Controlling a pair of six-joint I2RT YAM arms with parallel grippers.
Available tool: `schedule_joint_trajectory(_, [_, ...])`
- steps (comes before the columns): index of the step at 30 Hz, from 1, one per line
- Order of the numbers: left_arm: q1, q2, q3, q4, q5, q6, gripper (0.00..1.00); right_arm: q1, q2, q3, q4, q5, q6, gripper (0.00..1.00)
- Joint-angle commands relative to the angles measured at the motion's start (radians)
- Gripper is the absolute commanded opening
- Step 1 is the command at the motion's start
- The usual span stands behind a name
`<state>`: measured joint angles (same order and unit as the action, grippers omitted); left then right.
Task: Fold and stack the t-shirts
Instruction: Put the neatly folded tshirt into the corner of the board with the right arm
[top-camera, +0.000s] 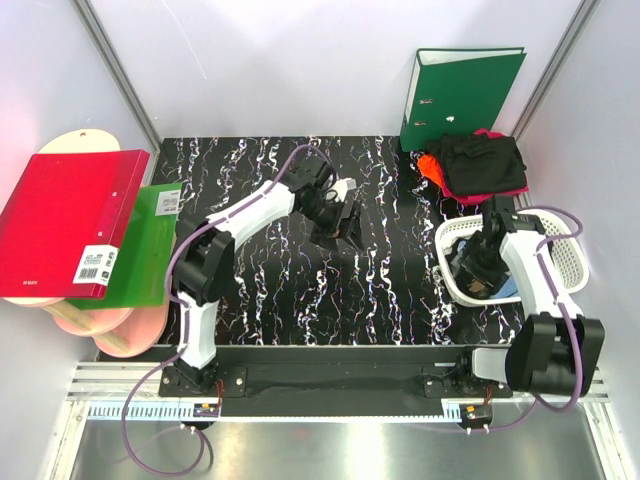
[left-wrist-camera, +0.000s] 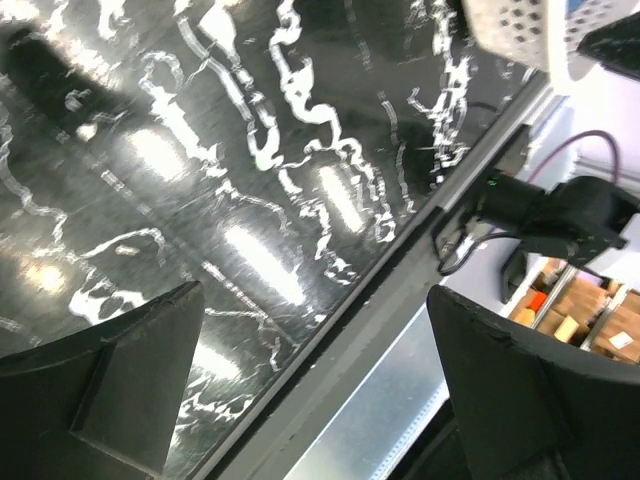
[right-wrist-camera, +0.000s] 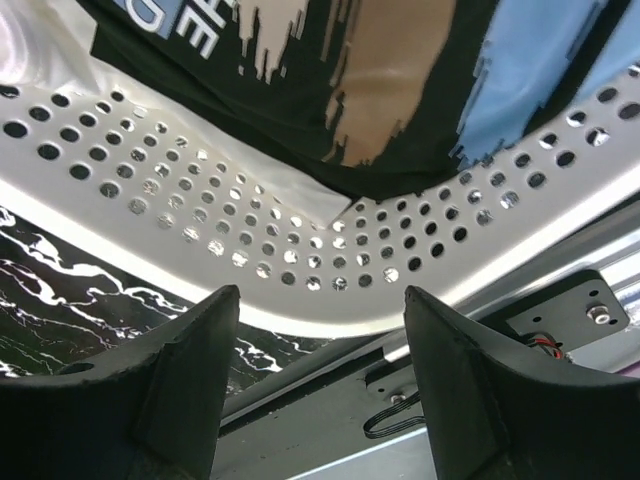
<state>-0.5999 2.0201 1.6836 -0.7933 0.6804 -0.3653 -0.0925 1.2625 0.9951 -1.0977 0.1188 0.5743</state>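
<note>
Pincer on right (right-wrist-camera: 318, 300) gapes over basket (right-wrist-camera: 250, 250); left pincer (left-wrist-camera: 312, 300) gapes over table (left-wrist-camera: 250, 150).

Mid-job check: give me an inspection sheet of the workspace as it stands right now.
Surface: black, white-veined marble-pattern tabletop, glossy with glare.
Job's things: black printed cloth t-shirt lies in the white perforated plastic basket; folded black t-shirt sits on a crimson-pink one at back right.
Clutter: green ring binder upright at back right; red ring binder on a second green binder at left.
Grippers: left gripper open above the tabletop; right gripper open over the basket's rim, fingers holding nothing.
Cables: purple cable along each arm.
Surroundings: white panel walls.
</note>
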Motion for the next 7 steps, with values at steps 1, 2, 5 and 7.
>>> schedule_joint_trajectory(1, [0.009,-0.080,-0.041,0.009,-0.039,0.055,0.99,-0.003,0.035,0.068,0.027,-0.062,-0.028,0.75])
schedule_joint_trajectory(2, [0.009,-0.107,-0.057,0.040,-0.045,0.057,0.99,-0.003,0.041,0.069,0.030,-0.067,-0.031,0.75])
schedule_joint_trajectory(5, [0.015,-0.161,-0.100,0.092,-0.042,0.075,0.99,-0.003,0.051,0.066,0.036,-0.062,-0.036,0.76])
schedule_joint_trajectory(7, [0.025,-0.187,-0.116,0.124,-0.027,0.069,0.99,-0.003,0.058,0.065,0.039,-0.068,-0.034,0.75])
